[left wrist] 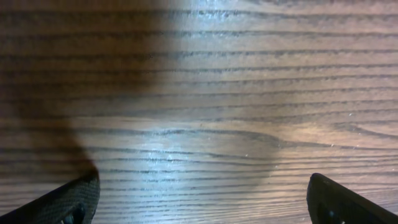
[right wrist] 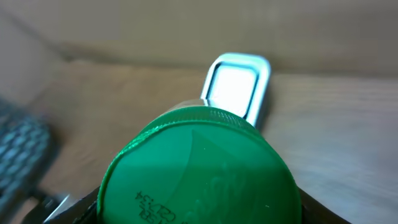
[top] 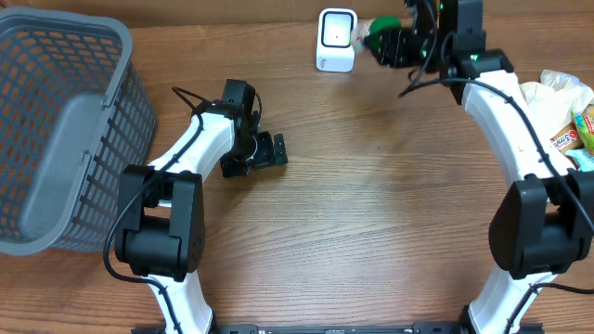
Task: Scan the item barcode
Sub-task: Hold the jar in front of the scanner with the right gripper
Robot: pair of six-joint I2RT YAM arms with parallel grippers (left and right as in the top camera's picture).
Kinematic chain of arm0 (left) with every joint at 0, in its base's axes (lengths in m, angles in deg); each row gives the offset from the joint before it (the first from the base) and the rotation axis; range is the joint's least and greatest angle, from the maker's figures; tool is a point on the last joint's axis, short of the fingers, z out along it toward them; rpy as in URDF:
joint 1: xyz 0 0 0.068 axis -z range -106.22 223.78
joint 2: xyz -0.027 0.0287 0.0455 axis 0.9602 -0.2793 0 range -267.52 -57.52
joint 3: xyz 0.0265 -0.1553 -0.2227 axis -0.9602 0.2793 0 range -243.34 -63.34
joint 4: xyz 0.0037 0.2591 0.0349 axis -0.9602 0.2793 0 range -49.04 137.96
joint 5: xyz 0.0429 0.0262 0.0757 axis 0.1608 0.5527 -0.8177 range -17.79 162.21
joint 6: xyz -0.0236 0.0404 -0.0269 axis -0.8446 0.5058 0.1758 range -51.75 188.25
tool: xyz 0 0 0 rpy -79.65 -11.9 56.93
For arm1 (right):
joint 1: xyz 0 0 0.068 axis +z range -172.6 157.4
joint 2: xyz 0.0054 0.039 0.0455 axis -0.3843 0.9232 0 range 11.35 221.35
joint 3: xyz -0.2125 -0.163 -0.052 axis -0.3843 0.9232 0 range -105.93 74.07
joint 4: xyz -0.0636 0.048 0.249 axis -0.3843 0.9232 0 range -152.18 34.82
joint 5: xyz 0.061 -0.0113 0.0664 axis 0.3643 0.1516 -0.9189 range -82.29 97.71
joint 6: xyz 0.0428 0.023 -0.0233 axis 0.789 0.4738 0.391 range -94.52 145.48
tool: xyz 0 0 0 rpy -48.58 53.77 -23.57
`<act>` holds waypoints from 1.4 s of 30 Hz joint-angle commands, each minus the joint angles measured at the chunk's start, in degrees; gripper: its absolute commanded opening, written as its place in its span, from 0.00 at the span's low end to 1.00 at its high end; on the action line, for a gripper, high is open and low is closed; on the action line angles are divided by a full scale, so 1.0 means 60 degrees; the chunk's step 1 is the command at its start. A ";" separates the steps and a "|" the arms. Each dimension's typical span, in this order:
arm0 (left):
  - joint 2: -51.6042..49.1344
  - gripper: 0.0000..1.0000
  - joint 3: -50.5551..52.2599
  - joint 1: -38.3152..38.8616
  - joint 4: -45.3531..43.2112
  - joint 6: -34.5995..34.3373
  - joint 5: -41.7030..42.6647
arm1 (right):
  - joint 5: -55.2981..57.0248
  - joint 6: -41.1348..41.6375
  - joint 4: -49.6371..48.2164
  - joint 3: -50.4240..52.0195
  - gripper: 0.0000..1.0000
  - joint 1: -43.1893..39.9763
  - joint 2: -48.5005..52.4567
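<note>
At twelve o'clock, the item (right wrist: 199, 168) held by the right gripper (top: 385, 43) should be turned, barcode seemingly hidden, toward the scanner (top: 336, 40); left gripper (left wrist: 199, 202) agape.

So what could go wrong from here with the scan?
No barcode shows on the green-lidded container in the right gripper; its end seems aimed at the white scanner, so the read may fail. It is also close enough that moving closer could knock the scanner over.
</note>
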 commanded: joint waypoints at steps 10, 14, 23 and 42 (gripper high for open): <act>-0.0313 1.00 0.0168 -0.0033 -0.0222 0.0011 0.0186 | 0.5825 -0.0710 0.2357 -0.3457 0.48 0.0696 0.1348; -0.0313 1.00 0.0168 -0.0033 -0.0266 0.0011 0.0186 | 0.5810 -0.0605 0.2284 -0.3483 0.47 0.0586 0.1348; -0.0313 1.00 0.0168 -0.0033 -0.0455 0.0007 0.0186 | 0.6098 -0.1078 0.1719 -0.3486 0.47 0.1082 0.1636; -0.0313 1.00 0.0168 -0.0033 -0.0554 0.0015 0.0178 | 0.8827 -0.3228 0.0984 -0.3872 0.48 0.2605 0.3293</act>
